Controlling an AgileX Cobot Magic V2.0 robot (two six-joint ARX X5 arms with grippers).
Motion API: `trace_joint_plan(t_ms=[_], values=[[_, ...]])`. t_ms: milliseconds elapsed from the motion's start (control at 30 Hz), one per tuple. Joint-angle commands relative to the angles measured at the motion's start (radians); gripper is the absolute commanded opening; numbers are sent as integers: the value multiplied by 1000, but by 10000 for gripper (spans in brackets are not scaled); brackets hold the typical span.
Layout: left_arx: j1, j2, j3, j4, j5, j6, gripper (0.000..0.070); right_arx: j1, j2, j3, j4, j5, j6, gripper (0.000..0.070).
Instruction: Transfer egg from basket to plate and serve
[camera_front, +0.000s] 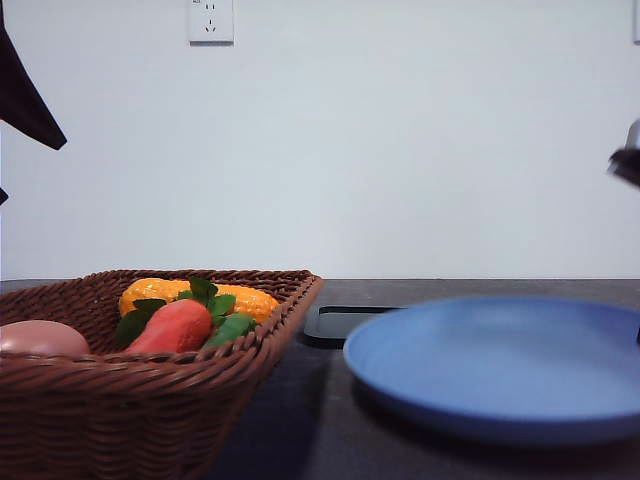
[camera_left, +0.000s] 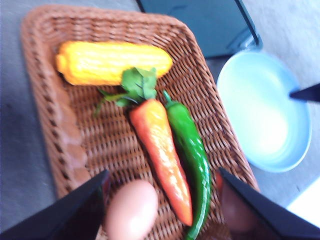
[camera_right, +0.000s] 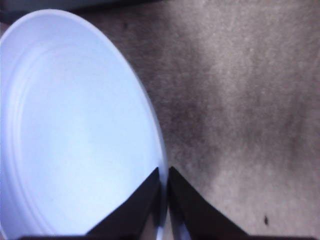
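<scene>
The egg lies in the wicker basket beside a carrot. My left gripper hangs open above that end of the basket, and the egg sits between its fingers, close to the left one. From the front, the egg shows at the basket's far left. The blue plate rests on the table right of the basket. My right gripper is shut on the plate's rim, which runs between its two fingers.
The basket also holds a yellow corn cob, an orange carrot with green leaves and a green pepper. A flat black tray lies behind, between basket and plate. Bare dark tabletop lies beyond the plate's rim.
</scene>
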Motion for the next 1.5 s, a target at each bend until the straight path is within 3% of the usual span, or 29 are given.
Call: trace_joint_plan(t_ms=[0, 133, 267, 500, 700, 1133, 1467], values=[[-21, 16, 34, -14, -1, 44, 444, -8, -39, 13, -15, -4, 10, 0], [-99, 55, 82, -88, -64, 145, 443, -27, -143, 13, -56, -3, 10, 0], [-199, 122, 122, -148, -223, 211, 443, -42, -232, 13, -74, -3, 11, 0], [-339, 284, 157, -170, -360, 234, 443, -45, -316, 13, -90, -3, 11, 0], [-398, 404, 162, -171, -479, 295, 443, -45, -326, 13, -93, -3, 10, 0], [-404, 535, 162, -124, -480, 300, 434, -45, -326, 13, -92, -3, 9, 0], [-404, 545, 162, -125, -480, 301, 172, -45, -326, 13, -92, -3, 9, 0]])
